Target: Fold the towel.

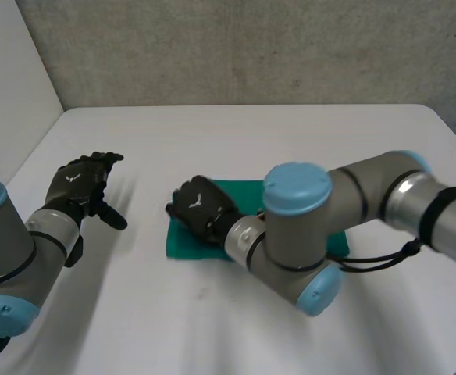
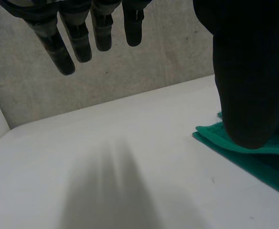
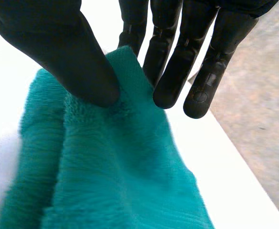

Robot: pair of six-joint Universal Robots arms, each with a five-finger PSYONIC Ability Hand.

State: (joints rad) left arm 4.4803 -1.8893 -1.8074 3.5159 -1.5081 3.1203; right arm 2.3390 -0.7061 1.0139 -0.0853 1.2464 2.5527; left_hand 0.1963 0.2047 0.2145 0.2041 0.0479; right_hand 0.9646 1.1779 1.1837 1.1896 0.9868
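We see the green towel [image 1: 185,244] lying in layers on the white counter [image 1: 236,133]. Its long axis runs from side to side in front of us, and most of it is beneath our right arm [image 1: 345,203]. Our right hand [image 1: 201,209] sits at the towel's left end. There a raised fold of pile is pinched between the thumb and the straight fingers [image 3: 177,71]. Our left hand [image 1: 80,183] hangs over bare counter, well apart to the left, with its fingers [image 2: 72,43] relaxed and holding nothing. We judge the right hand nearer, and best placed to lay that end down there and let go.
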